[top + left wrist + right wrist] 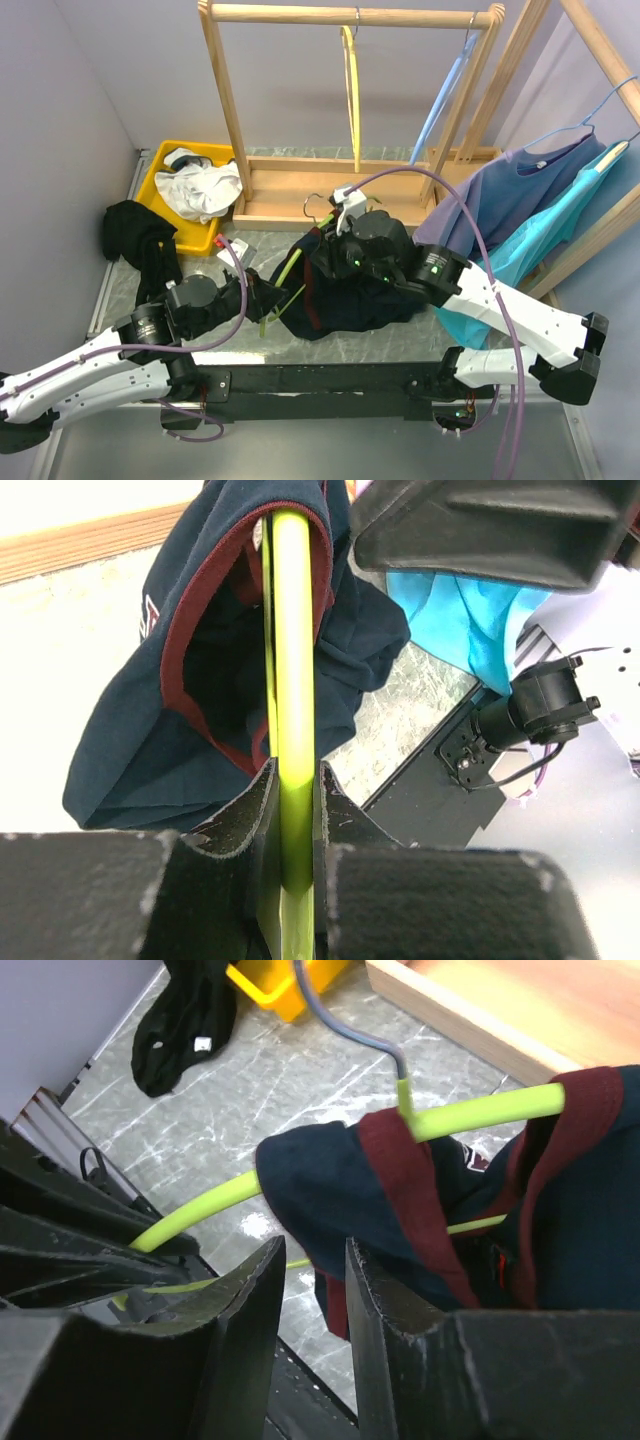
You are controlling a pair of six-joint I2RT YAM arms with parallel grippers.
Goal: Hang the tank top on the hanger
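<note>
The left gripper (293, 780) is clamped tight on the lime-green hanger (292, 630), the bar filling the slot between its pads. Straight ahead of its fingertips the bar runs into a red-trimmed opening of the tank top (120, 750), which hangs bunched around it. A scrap of white and red lettering shows on the cloth up and left of that gripper, too folded to read. The right gripper (312, 1260) has its jaws narrow, with navy cloth showing in the slit; whether it actually pinches the fabric I cannot tell. Its wrist camera shows the grey metal hook (350, 1035) rising beyond the fingertips, and a red-edged strap draped over the hanger's arm just past that hook. Far ahead and to its left lies a black garment (185, 1020) with a small white tag, unreadable. The overhead view shows the surroundings: a yellow bin (150, 188) holding a white garment (200, 185), and a wooden rack (350, 14) beyond both grippers carrying a yellow hanger (351, 90) and a light blue hanger (440, 100).
</note>
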